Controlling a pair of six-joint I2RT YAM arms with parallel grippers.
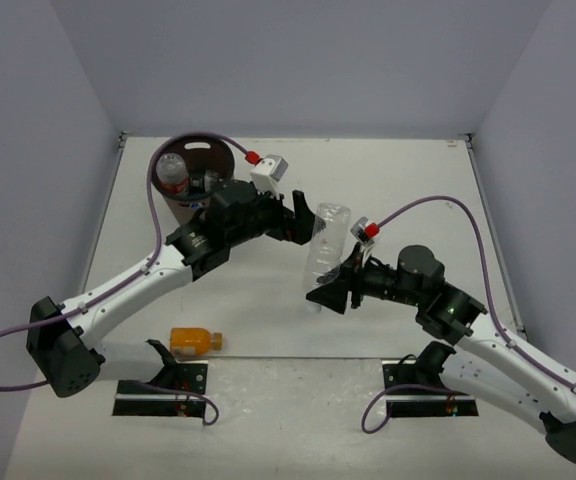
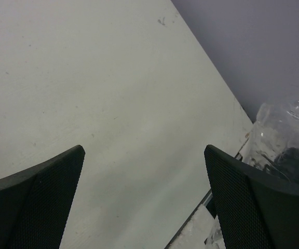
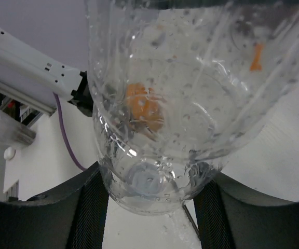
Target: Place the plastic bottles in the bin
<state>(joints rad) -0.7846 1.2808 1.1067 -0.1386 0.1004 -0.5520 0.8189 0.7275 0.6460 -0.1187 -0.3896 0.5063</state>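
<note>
A plain clear bottle point(image 1: 328, 240) is held off the table at mid-table, tilted. My right gripper point(image 1: 326, 292) is shut on its lower end. In the right wrist view the bottle point(image 3: 154, 93) fills the space between the fingers point(image 3: 87, 207) of that gripper point(image 3: 149, 202). My left gripper point(image 1: 303, 222) is open and empty just left of the bottle. In the left wrist view the bottle point(image 2: 287, 135) lies outside the right finger of that gripper point(image 2: 144, 197). The brown bin point(image 1: 226, 160) stands far left, with a red-labelled bottle point(image 1: 173, 175) and other bottles inside. An orange-filled bottle point(image 1: 196, 340) lies near the front edge.
Grey walls close the table on three sides. The left arm's purple cable point(image 1: 158, 200) loops over the bin. Arm base plates point(image 1: 163, 395) sit at the near edge.
</note>
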